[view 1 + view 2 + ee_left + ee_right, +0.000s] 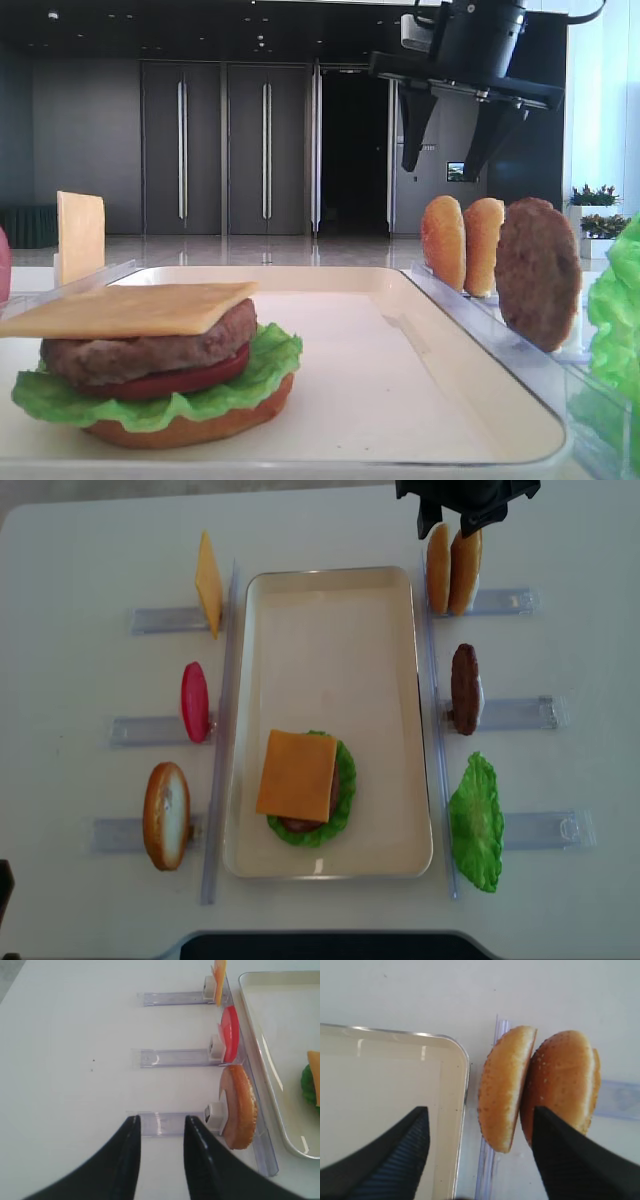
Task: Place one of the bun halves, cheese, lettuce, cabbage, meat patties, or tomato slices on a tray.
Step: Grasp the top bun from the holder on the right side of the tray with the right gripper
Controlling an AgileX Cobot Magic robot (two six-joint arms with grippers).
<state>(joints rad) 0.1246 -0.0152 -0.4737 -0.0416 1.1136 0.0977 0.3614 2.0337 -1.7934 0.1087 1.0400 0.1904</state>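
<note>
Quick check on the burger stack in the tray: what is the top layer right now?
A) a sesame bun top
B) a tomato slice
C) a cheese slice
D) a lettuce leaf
C: a flat yellow-orange cheese slice lies uppermost on the stack in the tray, over the patty, tomato and lettuce.

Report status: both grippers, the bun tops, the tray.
Right gripper open, above two bun tops in the rack, nothing held. Left gripper empty, jaws open. Tray holds an untopped stack. Nothing in the way.
</note>
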